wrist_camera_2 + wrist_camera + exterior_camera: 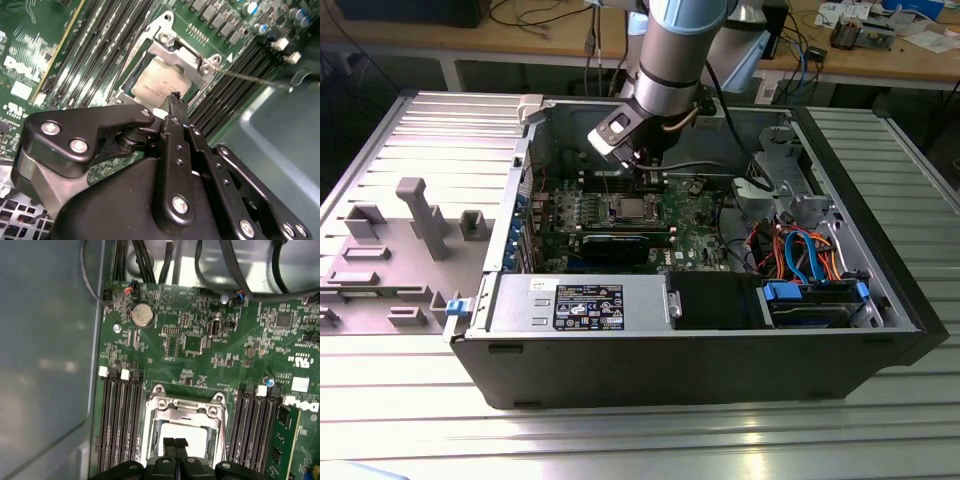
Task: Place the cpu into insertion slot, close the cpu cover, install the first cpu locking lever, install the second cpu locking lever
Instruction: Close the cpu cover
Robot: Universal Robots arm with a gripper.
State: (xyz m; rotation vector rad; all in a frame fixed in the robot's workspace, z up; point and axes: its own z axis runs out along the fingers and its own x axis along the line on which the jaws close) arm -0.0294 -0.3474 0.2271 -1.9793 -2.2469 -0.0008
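- The gripper (pixel 175 442) is seen with its two fingertips pressed together, and nothing is clamped between them
- The cpu (pixel 187 435) is seated in the insertion slot (pixel 148 436), its pale metal top exposed through the cut-out of the cpu cover (pixel 182 413), which is laid flat around it
- The closed tips are placed over one edge of the cpu's top; whether it is touched cannot be told
- In the second wrist view a thin locking lever (pixel 250 77) is stretched from a corner of the cover out across the memory slots (pixel 232 97)
- In the exterior view the arm (pixel 670 60) is lowered from the far side into the open computer case (pixel 700 365), with the gripper just above the far edge of the socket, near the middle of the motherboard (pixel 695 235)
- A memory module is set just on the near side of the socket, and the power supply (pixel 580 303) is mounted nearer, against the case's near wall
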